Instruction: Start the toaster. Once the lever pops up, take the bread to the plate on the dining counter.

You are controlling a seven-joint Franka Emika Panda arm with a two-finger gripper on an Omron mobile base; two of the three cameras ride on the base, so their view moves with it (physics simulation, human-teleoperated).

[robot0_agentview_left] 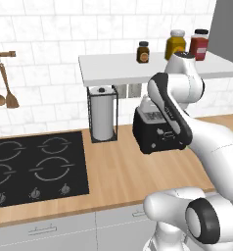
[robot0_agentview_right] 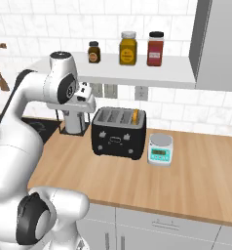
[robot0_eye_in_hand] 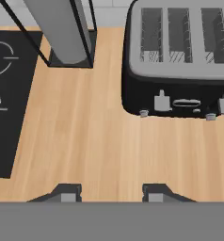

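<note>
Fig. legend, kitchen scene, wall-side wood counter [robot0_agentview_right: 196,185]. Toaster [robot0_agentview_right: 119,132]: black, 4 slots, grey top, centre of right base view; right of centre in left base view, partly behind the arm; upper right of hand view, w/ levers and small knobs on its front face. Bread [robot0_agentview_right: 135,115]: tan slice edge standing in the slot nearest frame right, right base view. Gripper [robot0_eye_in_hand: 109,193]: fingertips at bottom centre of hand view, jaws parted about halfway, nothing btwn them, bare wood below; hangs above the counter, apart from the toaster front. Paper-towel holder [robot0_agentview_left: 103,113]: black wire frame, centre of left base view, left of toaster. Cooktop [robot0_agentview_left: 35,169]: lower left, left base view. Scale [robot0_agentview_right: 160,149]: just right of toaster, right base view. Shelf [robot0_agentview_right: 137,71] above, w/ three jars [robot0_agentview_right: 128,48].
</note>
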